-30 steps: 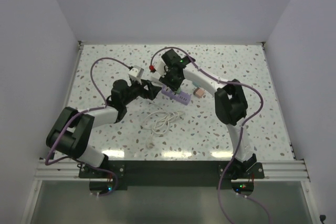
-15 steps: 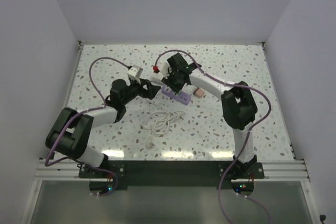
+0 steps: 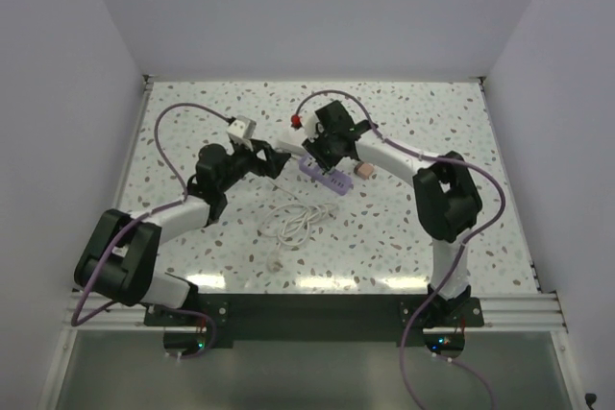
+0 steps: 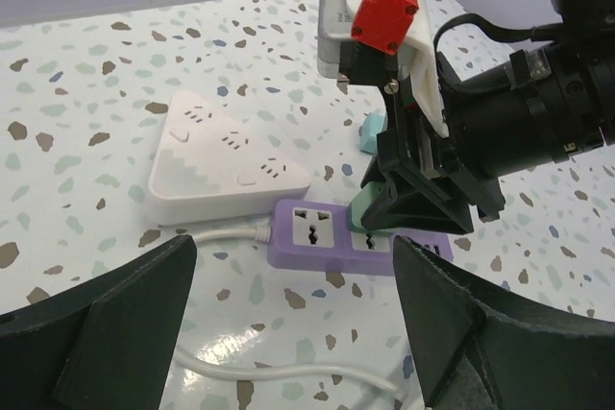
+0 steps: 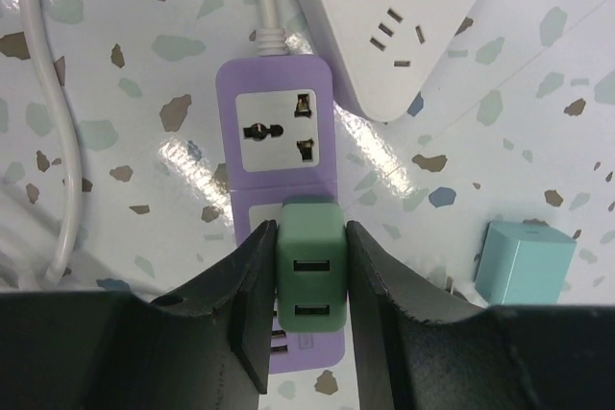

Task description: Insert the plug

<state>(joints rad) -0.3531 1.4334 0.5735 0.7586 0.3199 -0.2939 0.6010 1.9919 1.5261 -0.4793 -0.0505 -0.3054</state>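
My right gripper (image 5: pixel 307 237) is shut on a green plug (image 5: pixel 309 285), its fingers pressed against both of the plug's sides. The plug stands upright on the second socket of the purple power strip (image 5: pixel 279 132), covering that socket; how deep its pins sit is hidden. In the left wrist view the plug (image 4: pixel 363 210) meets the strip (image 4: pixel 312 232) under the right gripper. My left gripper (image 4: pixel 293 256) is open, well above the table just in front of the strip's cord end, holding nothing. From above, both grippers (image 3: pixel 274 162) (image 3: pixel 327 156) meet at the strip (image 3: pixel 324 177).
A white triangular power strip (image 4: pixel 226 165) lies against the purple strip's far side. A pale blue cube adapter (image 5: pixel 527 261) sits to the right of the strip. The strip's white cord (image 3: pixel 298 220) lies coiled toward the near edge. Walls enclose the table.
The right gripper has turned a little with the green plug, settling over the strip. The left arm has drawn slightly back and its jaws have widened a touch.
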